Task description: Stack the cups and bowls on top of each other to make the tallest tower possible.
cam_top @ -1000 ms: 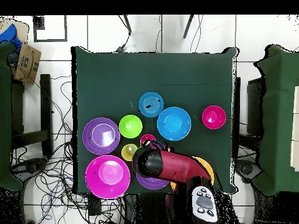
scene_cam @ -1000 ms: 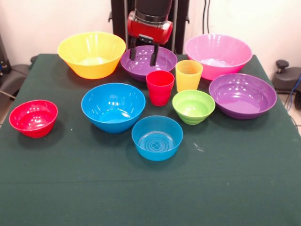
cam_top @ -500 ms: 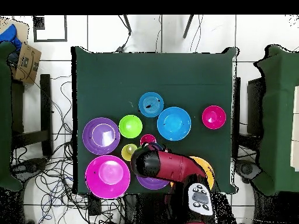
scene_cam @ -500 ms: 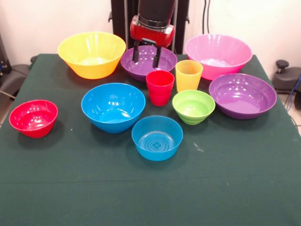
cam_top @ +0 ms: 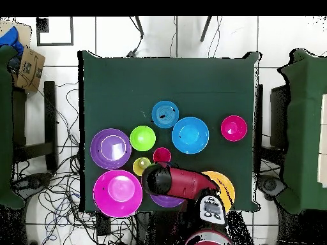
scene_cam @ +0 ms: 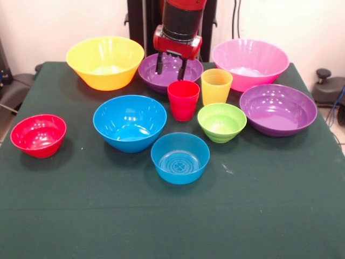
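Red cup, yellow cup, dark green table.

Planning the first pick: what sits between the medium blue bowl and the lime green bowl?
The red cup, slightly farther back, in the front view; overhead confirms it between the medium blue bowl and lime green bowl.

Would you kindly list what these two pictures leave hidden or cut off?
- Overhead view: the red arm covers most of the medium purple plastic bowl nearest the robot, and part of the large yellow plastic bowl.
- Overhead view: the arm's own body hides the pincer; only the front view shows it, open over that purple bowl.
- Front view: the top edge cuts off the upper arm.
- Front view: the red ribbed plastic cup masks that bowl's near wall.
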